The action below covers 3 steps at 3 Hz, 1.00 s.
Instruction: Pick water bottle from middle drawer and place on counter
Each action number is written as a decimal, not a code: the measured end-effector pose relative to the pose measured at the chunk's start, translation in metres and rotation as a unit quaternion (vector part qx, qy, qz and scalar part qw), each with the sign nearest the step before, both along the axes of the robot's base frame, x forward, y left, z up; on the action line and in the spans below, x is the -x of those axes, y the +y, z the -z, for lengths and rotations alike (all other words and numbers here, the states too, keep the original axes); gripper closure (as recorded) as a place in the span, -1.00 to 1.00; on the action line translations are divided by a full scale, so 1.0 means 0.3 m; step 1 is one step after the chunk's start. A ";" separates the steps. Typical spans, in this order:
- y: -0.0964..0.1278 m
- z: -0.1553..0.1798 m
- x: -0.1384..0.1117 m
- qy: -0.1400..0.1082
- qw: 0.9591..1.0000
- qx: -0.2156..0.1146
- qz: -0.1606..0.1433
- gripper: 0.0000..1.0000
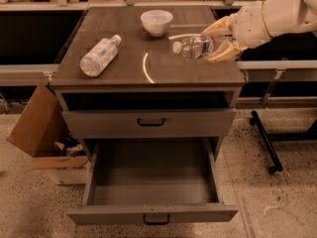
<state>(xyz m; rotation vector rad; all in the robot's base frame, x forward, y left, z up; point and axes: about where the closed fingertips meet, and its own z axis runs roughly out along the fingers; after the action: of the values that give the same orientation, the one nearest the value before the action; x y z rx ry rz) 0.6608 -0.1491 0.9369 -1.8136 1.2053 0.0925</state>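
Camera view: the fingers [221, 28] sit over the 3 o'clock edge of the worktop [119, 76]. They are closed on the base end of the bottle [195, 47], one finger above it and one below. The bottle lies level in this grip, with its white cap pointing to 9 o'clock. It is over the right part of the worktop. Whether it touches the surface cannot be determined.

The pale arm [277, 14] enters from the frame's 2 o'clock corner.

A white bowl [156, 22] stands at 12 o'clock on the worktop, near the bottle's cap but apart from it. A pale ring mark [145, 68] curves across the centre. A larger bottle [100, 56] lies on its side at 9 o'clock, cap pointing to 1 o'clock, well apart from the fingers.

Below the worktop there is an open shelf gap, then a shut upper drawer front [148, 123]. Under that, the drawer [153, 214] is pulled fully out toward 6 o'clock.

A cardboard box [34, 128] leans against the cabinet at 9 o'clock. A dark wheeled leg [265, 140] stands on the speckled floor at 3 o'clock.
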 end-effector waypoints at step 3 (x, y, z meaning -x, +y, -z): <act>0.079 0.068 -0.147 0.059 0.998 -0.006 0.020 1.00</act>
<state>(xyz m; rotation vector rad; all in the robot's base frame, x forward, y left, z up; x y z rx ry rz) 0.7049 -0.1253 0.9165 -1.7930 1.3188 0.1860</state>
